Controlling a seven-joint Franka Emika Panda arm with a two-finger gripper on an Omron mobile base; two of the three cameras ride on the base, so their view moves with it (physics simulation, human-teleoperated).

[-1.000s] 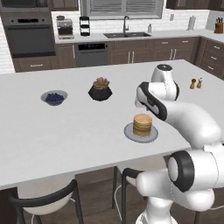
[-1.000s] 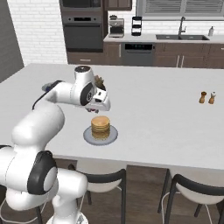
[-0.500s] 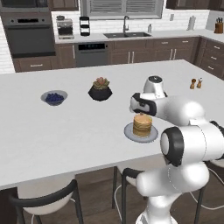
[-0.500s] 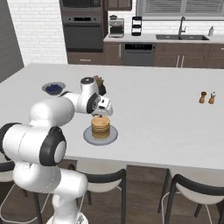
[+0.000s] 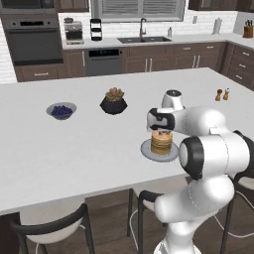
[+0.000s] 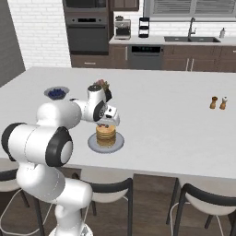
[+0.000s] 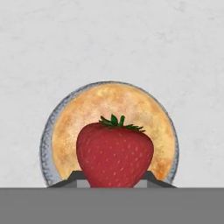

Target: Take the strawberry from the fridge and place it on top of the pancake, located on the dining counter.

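My gripper [image 7: 113, 181] is shut on the strawberry [image 7: 114, 153], a bright red berry with a green cap held between the dark fingertips [image 7: 72, 179]. Straight below it lies the pancake [image 7: 87, 113], a golden-tan stack on a round grey plate [image 7: 46, 144] on the white dining counter [image 7: 109, 39]. From the left base view the gripper [image 5: 161, 130] hangs just over the pancake [image 5: 161, 143] near the counter's front edge. The right base view shows the gripper [image 6: 107, 123] close above the pancake [image 6: 105, 134]; whether the berry touches the stack I cannot tell. The fridge is out of view.
A bowl of dark blue berries [image 5: 61, 110] and a black pot with a plant [image 5: 114, 101] stand further back on the left. Two small shakers [image 5: 222, 94] sit at the right. Stools [image 6: 203, 203] stand along the front edge of the dining counter [image 5: 74, 149].
The hand has come down and inward from above the counter to just over the pancake stack, carrying the strawberry. The arm has folded in closer.
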